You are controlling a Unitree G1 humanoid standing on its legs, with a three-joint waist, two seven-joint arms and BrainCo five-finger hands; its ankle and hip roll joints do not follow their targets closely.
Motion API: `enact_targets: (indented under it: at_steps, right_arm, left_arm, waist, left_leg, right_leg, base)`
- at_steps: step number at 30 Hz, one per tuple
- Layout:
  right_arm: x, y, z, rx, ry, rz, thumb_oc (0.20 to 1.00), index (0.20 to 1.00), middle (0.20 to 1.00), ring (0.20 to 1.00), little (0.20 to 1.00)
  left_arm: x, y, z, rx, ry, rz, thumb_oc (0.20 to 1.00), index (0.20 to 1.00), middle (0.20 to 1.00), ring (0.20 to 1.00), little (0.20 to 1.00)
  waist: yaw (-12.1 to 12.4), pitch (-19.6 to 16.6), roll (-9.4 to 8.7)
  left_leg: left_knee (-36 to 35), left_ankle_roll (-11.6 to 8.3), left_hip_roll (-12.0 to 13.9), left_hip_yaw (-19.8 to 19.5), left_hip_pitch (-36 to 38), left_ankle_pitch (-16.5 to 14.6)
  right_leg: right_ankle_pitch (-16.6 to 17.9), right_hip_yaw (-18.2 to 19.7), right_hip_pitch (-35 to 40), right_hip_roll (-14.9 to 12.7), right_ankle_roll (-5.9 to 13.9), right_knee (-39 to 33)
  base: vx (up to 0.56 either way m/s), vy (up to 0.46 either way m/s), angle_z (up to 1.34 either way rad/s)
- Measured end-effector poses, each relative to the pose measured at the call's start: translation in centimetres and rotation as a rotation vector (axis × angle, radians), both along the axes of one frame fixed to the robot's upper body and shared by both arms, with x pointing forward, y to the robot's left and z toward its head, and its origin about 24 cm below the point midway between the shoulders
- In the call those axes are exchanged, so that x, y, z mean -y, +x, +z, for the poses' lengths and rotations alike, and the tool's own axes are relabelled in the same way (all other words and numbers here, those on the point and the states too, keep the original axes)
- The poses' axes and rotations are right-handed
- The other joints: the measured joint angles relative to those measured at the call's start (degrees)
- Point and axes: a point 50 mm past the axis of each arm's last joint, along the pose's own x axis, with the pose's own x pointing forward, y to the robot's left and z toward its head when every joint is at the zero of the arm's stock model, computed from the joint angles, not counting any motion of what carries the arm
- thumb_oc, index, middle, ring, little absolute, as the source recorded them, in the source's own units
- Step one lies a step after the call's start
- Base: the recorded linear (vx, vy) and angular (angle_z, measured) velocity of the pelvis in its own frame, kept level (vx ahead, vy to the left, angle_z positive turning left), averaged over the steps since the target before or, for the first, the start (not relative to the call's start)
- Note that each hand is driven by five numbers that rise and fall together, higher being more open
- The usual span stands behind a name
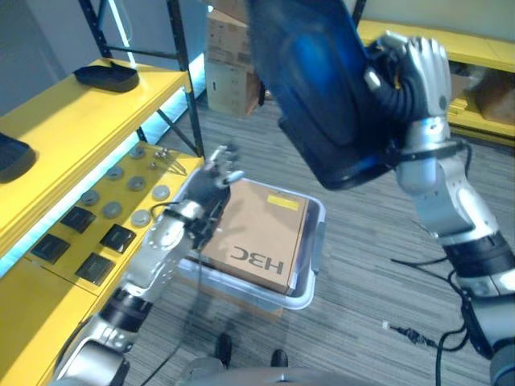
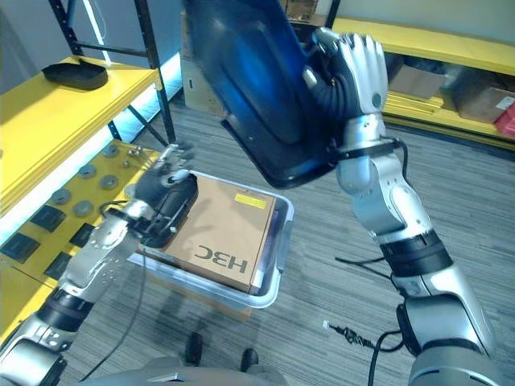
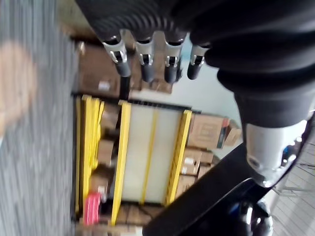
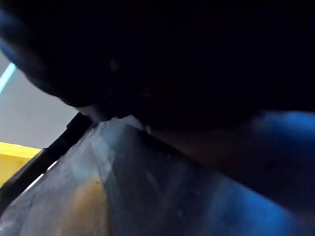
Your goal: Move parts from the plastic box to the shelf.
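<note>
right hand [image 2: 358, 68] grips black tray part [image 2: 249, 80], raised at frame top (tilted). left hand [image 2: 165, 197], fingers relaxed, moves above plastic box [image 2: 273, 277] edge, frame centre-left.

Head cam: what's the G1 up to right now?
The right hand grips a large dark tray-like part and holds it up, tilted, above the plastic box. A cardboard box lies in the plastic box. The left hand, fingers relaxed, moves above the cardboard box's edge nearest the yellow shelf, where small parts already lie.

cardboard box [image 1: 259, 235] in plastic box [image 1: 304, 294], shelf [image 1: 76, 133] to its left
</note>
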Motion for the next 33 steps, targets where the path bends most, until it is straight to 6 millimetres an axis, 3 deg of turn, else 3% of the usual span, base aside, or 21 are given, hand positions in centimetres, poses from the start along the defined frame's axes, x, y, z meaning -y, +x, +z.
enact_targets:
  at_steps: [12,18,33]
  right_arm:
    - [-3.6,0.5,-2.2,-0.033,-0.034,0.12,0.2,0.2,0.2,0.2,0.2]
    - [-4.6,0.7,-3.5,-0.08,-0.052,0.159,0.2,0.2,0.2,0.2,0.2]
    - [-6.7,1.3,-5.4,-0.3,0.124,0.329,0.2,0.2,0.2,0.2,0.2]
  left_arm:
    - [1.4,0.0,0.7,-0.148,-0.201,-0.158,1.0,1.0,1.0,1.0,1.0]
    - [1.4,0.0,0.7,-0.142,-0.202,-0.154,1.0,1.0,1.0,1.0,1.0]
    - [0.4,0.4,1.1,-0.071,-0.193,0.069,1.0,1.0,1.0,1.0,1.0]
  waist:
    - [-0.67,-0.45,0.42]
    - [-0.44,-0.47,0.43]
    - [0.13,-0.5,0.41]
  left_leg:
    - [-0.03,-0.06,-0.03,0.06,1.13,-1.02]
    - [-0.01,0.15,-0.08,0.06,1.21,-1.12]
    - [0.0,0.15,-0.13,0.03,1.26,-0.74]
  right_leg:
    - [-0.54,0.11,1.18,-0.03,0.04,-0.01]
    - [-0.49,0.11,1.28,-0.08,0.01,0.0]
    - [-0.53,0.02,1.34,-0.09,0.06,0.0]
  base:
    - [0.0,0.001,0.0]
    - [0.0,0.0,0.0]
    - [-0.01,0.0,0.0]
